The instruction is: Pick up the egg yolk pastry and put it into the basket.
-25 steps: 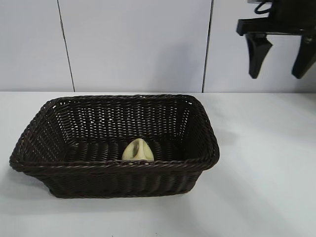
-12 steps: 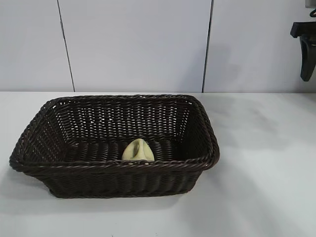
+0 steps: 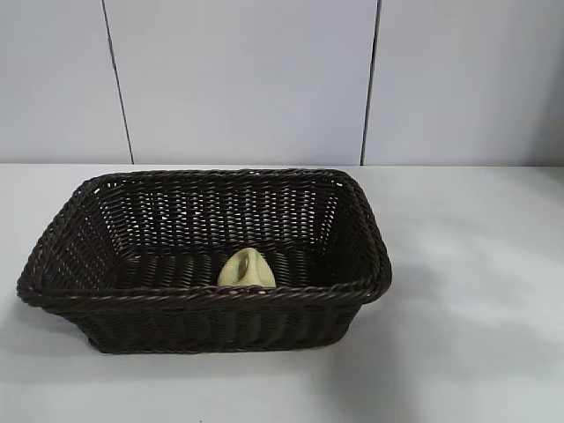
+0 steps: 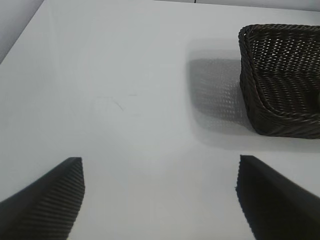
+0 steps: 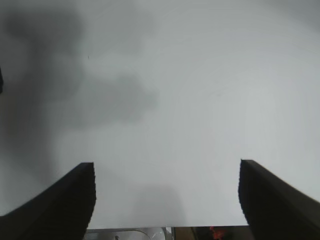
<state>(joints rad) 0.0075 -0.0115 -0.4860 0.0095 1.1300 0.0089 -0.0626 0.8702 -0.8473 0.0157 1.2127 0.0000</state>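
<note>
The pale yellow egg yolk pastry (image 3: 245, 269) lies inside the dark brown wicker basket (image 3: 207, 295), against its near wall, on the white table. Neither arm shows in the exterior view. In the left wrist view my left gripper (image 4: 161, 172) is open over bare table, nothing between its fingers (image 4: 55, 197), with a corner of the basket (image 4: 280, 85) off to one side. My right gripper (image 5: 166, 175) is open too, above bare table near its edge, holding nothing.
A white table top (image 3: 476, 291) stretches all round the basket, backed by a pale panelled wall (image 3: 247, 79). The right wrist view shows the table's edge (image 5: 165, 227) with some clutter below it.
The right gripper, seen open at the exterior view's upper right a second ago, has moved off to the right and out of that view. The pastry and basket have not moved.
</note>
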